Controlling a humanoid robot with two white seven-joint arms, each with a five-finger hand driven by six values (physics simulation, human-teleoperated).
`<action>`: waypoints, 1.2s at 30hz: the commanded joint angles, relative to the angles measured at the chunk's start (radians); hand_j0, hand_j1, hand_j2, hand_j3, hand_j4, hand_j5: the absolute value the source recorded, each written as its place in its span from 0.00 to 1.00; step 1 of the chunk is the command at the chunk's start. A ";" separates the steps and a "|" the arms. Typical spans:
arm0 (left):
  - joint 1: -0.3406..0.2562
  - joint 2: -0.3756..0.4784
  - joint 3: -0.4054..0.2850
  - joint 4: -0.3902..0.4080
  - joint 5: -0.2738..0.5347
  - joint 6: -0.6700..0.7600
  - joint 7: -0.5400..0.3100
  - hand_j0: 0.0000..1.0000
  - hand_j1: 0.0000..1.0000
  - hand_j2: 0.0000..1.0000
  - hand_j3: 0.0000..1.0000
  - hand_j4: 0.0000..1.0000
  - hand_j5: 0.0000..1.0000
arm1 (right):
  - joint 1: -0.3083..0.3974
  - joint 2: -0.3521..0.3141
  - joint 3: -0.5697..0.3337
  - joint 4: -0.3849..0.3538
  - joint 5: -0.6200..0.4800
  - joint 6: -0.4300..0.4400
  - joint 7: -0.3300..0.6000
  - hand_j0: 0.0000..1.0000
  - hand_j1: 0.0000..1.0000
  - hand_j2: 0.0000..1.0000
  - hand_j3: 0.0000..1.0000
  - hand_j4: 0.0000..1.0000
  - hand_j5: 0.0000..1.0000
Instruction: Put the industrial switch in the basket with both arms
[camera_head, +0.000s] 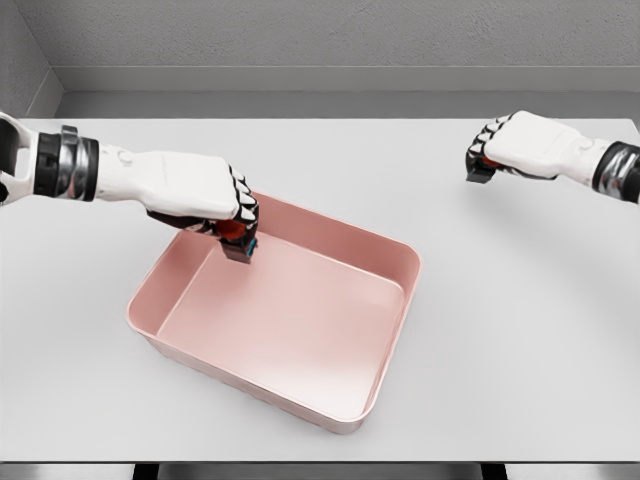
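While left hand (215, 200) grips switch (240, 240); glossy pink basket (390, 300).

you see a salmon-pink basket (385, 300) on a pale grey table (520, 330). both hands are white with black finger joints; the left hand (205, 195) grips a red, dark grey and blue switch (238, 238), the right hand (520, 145) a dark, red-tinged one (481, 168).

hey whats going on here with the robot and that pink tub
Each robot hand holds a small switch. The left robot hand grips a dark switch with a red button over the far-left corner of the pink basket, just above its rim, not yet released. The right robot hand is closed on a second switch over the white table, well away from the basket. Nothing lies in the basket.
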 joint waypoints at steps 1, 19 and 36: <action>0.000 -0.025 -0.012 0.000 0.005 0.002 0.000 0.53 0.53 0.53 0.53 0.53 0.53 | 0.005 -0.019 -0.003 -0.034 -0.024 0.002 -0.002 0.51 0.51 0.51 0.51 0.51 0.51; 0.008 -0.028 -0.057 -0.002 0.005 0.002 0.002 0.91 0.91 0.91 0.91 0.91 0.91 | 0.120 -0.097 -0.075 -0.267 -0.084 0.002 0.000 0.52 0.52 0.52 0.52 0.52 0.52; 0.106 0.267 0.005 0.205 0.434 0.002 0.012 1.00 1.00 1.00 1.00 1.00 1.00 | 0.187 -0.140 -0.113 -0.414 -0.127 0.002 0.000 0.52 0.52 0.52 0.52 0.52 0.52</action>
